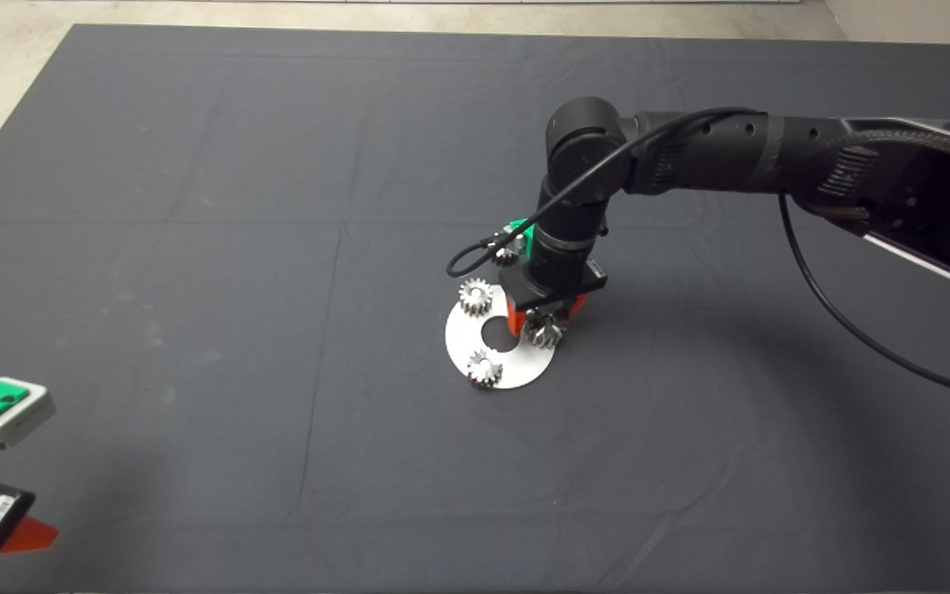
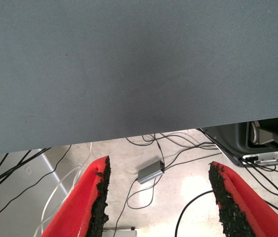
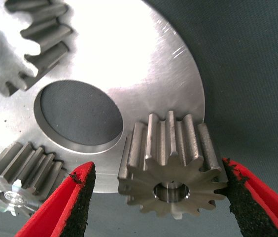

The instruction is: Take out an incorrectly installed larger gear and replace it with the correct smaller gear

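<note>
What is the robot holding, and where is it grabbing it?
Nothing yet. The right gripper straddles a silver gear on the silver plate, jaws open beside its teeth. The left gripper is empty.

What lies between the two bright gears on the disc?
Bare disc and its centre hole's edge, shown in the right wrist view. Right gripper straddles the smaller gear.

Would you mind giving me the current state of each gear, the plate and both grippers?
Right gripper: open, straddling the smaller gear.
Smaller gear: upright on the plate's edge, not clamped.
Other gears: sitting on the plate, untouched.
Plate: flat on the mat.
Left gripper: open, empty, parked at the mat's edge.
</note>
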Motion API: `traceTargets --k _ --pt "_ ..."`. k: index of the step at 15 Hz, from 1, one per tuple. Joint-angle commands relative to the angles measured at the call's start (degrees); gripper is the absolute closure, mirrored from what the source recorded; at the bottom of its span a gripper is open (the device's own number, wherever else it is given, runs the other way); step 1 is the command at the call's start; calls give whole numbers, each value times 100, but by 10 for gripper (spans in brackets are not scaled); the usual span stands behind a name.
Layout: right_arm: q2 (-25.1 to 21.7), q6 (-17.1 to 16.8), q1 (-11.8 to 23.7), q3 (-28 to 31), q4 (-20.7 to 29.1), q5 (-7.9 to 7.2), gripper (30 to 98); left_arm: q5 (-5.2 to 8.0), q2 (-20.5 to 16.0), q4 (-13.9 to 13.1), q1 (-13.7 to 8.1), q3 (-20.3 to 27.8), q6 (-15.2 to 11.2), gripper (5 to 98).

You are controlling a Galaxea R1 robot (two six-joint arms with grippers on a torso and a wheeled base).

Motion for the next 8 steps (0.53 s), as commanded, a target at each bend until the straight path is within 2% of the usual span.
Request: traceTargets --k 1,4,6,8 --pt "-84 70 184 402 -135 -477 636 375 -23 77 -14 -41 -7 543" --pt "-130 96 184 484 -126 -486 719 375 56 70 -14 -129 -7 543" --pt "-174 96 201 493 -126 -495 722 375 92 70 -14 -138 -7 543" --pt "-201 96 202 493 -126 -495 766 375 92 70 -14 -145 -14 543"
